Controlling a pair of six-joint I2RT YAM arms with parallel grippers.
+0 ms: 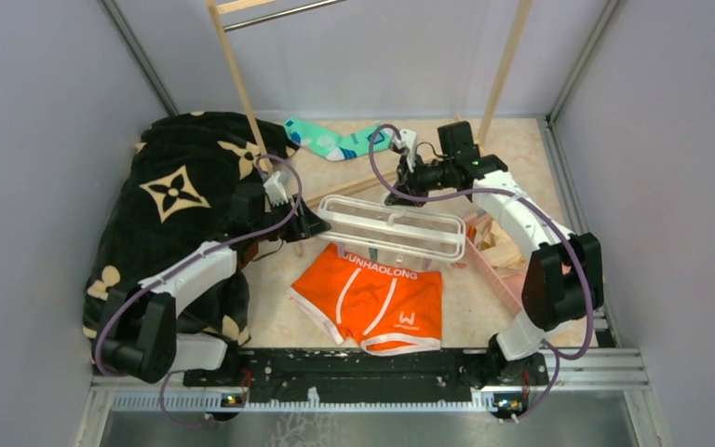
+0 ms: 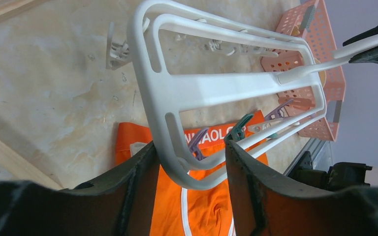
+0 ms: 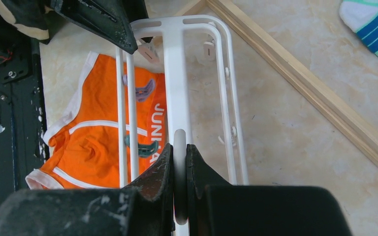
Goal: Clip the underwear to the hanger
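With the right claw [image 3: 178,150] pinched shut on the hanger [image 2: 202,91], the half-open left claw [image 2: 189,147] astride its end should clamp squarely, so the clips [image 2: 238,130] hang level over the underwear [image 1: 372,303].

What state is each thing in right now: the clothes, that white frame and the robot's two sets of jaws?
Underwear: lying flat, not clipped.
Hanger: held up, frame over the waistband.
Clips: dangling under the frame.
Left jaws: apart, straddling the hanger's end.
Right jaws: shut on the hanger's stem.
Sock: lying flat, untouched.
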